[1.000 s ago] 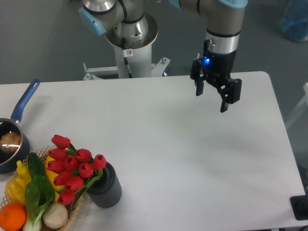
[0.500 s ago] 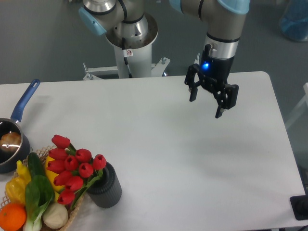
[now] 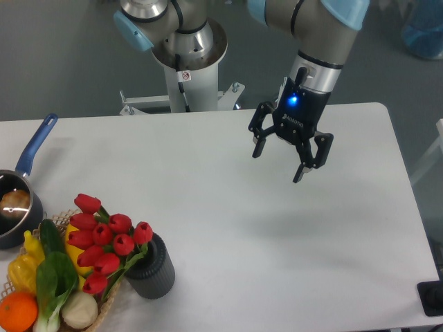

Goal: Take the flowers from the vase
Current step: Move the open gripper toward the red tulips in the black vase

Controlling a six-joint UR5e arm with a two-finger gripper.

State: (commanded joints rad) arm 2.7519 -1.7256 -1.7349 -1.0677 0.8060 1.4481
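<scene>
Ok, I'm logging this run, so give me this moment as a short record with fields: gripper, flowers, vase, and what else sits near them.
gripper: open, empty, in the air over the far right part of the table
flowers: red tulips, stems in the vase, heads leaning left over the basket
vase: dark ribbed cylinder, upright, near the front left edge
basket: wicker, holding vegetables, touching or just left of the vase
saucepan: blue handle, at the left edge
task state: flowers not yet grasped
</scene>
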